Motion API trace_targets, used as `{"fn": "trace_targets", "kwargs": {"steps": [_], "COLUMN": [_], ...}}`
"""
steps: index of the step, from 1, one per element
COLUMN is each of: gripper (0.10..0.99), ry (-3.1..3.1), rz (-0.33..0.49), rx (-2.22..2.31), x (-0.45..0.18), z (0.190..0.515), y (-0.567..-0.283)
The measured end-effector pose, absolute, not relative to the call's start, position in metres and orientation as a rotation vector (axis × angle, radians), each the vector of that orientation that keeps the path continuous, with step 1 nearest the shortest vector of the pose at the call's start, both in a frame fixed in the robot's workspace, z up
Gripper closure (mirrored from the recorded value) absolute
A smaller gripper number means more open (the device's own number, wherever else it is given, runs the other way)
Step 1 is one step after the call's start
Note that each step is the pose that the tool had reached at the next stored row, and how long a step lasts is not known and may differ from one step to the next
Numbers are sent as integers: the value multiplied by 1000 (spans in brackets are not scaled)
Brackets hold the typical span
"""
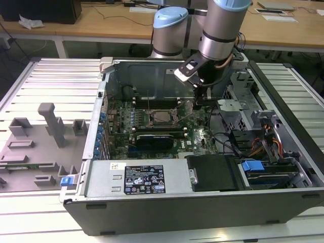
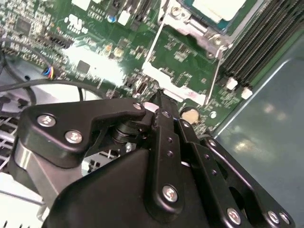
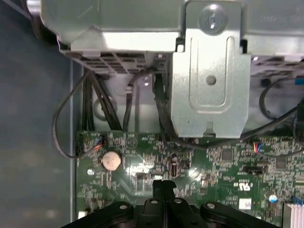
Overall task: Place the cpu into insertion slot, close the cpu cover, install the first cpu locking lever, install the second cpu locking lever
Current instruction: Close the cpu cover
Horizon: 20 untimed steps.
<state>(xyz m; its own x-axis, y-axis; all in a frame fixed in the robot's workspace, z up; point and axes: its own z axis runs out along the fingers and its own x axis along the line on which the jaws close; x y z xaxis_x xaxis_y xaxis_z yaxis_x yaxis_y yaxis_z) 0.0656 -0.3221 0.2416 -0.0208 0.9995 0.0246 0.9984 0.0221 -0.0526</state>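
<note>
- Over the motherboard (image 1: 121, 127) of the opened PC case (image 1: 202, 212), the gripper (image 1: 200, 101) hangs just off the socket, on the exterior view's right. Its fingertips (image 3: 158, 190) are pressed together with nothing pinched between them, and both wrist views show them meeting.
- The cpu (image 1: 162, 117) is already sitting in the insertion slot (image 1: 152, 119). In the second wrist view its pale top peeks out past the cpu cover (image 2: 186, 24), which looks still open to me.
- So my read is that placing is done and we're at the cover-closing stage. The open cover's thin frame sticks out from the socket's side nearest the fingertips.
- Working a frame that skinny calls for the closed tips to land square on it and press without sliding off. There's very little room for error.
- A coin cell battery (image 3: 110, 160) sits near the tips, and the memory slots (image 2: 266, 40) lie just past the socket.
- Black cables (image 3: 92, 109) and a metal drive bracket (image 3: 209, 80) crowd the board's edge — that's what would snag the wrist.
- A grey parts holder (image 1: 48, 126) sits well apart on the exterior view's left.
</note>
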Motion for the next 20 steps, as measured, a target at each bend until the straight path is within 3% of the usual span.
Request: {"fn": "trace_targets", "kwargs": {"steps": [4, 20], "gripper": [980, 980], "ry": [-2168, -2178], "rz": [87, 69], "rx": [-2122, -2132], "x": [67, 38], "z": [241, 241], "y": [-322, -307]}}
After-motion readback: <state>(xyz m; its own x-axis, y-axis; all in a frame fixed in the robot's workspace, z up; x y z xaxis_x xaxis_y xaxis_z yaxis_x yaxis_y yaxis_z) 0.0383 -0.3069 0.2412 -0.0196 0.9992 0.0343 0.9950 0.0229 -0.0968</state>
